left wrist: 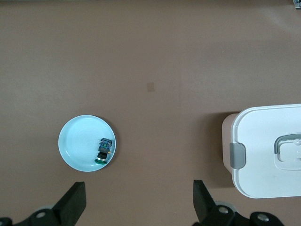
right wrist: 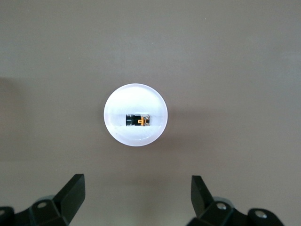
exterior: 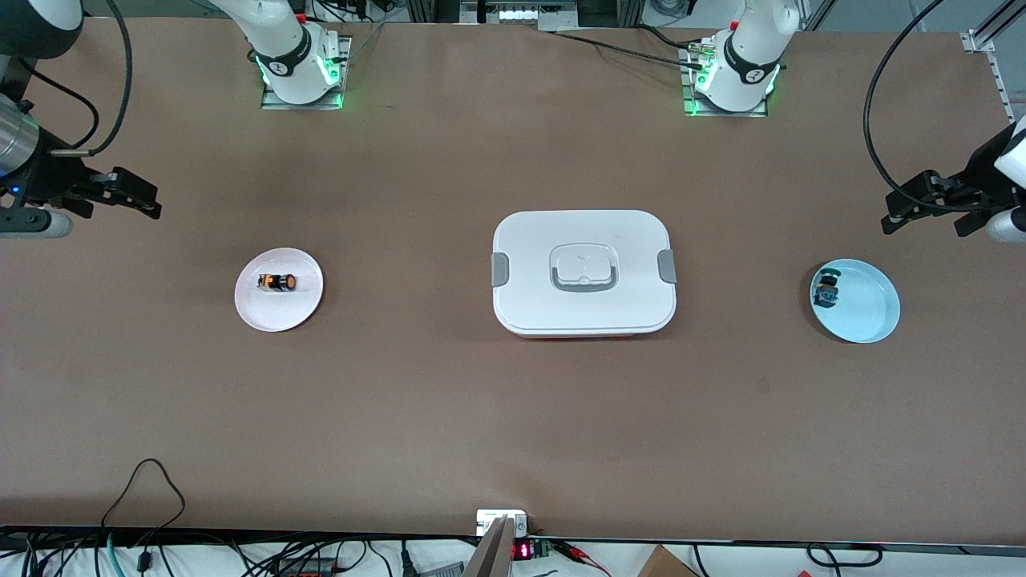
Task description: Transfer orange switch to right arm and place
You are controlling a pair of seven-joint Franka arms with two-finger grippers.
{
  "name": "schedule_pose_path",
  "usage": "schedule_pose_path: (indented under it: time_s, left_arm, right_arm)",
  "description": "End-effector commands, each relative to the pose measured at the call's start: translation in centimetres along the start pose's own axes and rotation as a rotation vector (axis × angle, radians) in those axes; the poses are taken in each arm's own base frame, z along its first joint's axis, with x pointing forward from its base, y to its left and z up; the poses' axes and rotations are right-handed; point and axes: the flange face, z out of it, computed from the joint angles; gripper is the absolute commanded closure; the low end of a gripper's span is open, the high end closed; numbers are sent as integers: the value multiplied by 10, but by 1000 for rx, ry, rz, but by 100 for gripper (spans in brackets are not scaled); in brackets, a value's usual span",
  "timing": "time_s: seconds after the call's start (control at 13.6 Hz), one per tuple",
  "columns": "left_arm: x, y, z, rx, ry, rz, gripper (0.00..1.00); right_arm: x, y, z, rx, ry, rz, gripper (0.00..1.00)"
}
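You've got both arms up high, the left one still and the right one moving: the right gripper [exterior: 136,200] hangs at the far left edge of the front frame, the left gripper [exterior: 922,210] at the far right edge, both with jaws spread wide and holding nothing. The orange switch [exterior: 277,282] lies on its side on the white plate [exterior: 255,308], left-center of the frame. 1 risk: the blue-green component [exterior: 826,293] in the light blue dish [exterior: 870,316] at right is a lookalike, so don't grab that. The switch is tiny and may skid on the plate if your fingers close off-center. The white lidded box [exterior: 583,272] sits mid-frame between the plates, so clear it during the handover.
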Motion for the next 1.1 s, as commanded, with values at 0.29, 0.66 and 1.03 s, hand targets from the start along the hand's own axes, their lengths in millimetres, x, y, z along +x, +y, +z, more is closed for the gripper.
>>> schedule_pose_path:
  time_s: [0.29,0.66,1.03]
  left_arm:
    - [1,3,-2,14,-3,23,0]
    - [1,3,-2,14,-1,23,0]
    - [1,3,-2,14,-3,25,0]
  right_arm:
    - [-14,4,-50,8,20,-6,0]
    - [-19,1,-51,0,-20,-40,0]
    - [-20,3,-52,11,-18,-38,0]
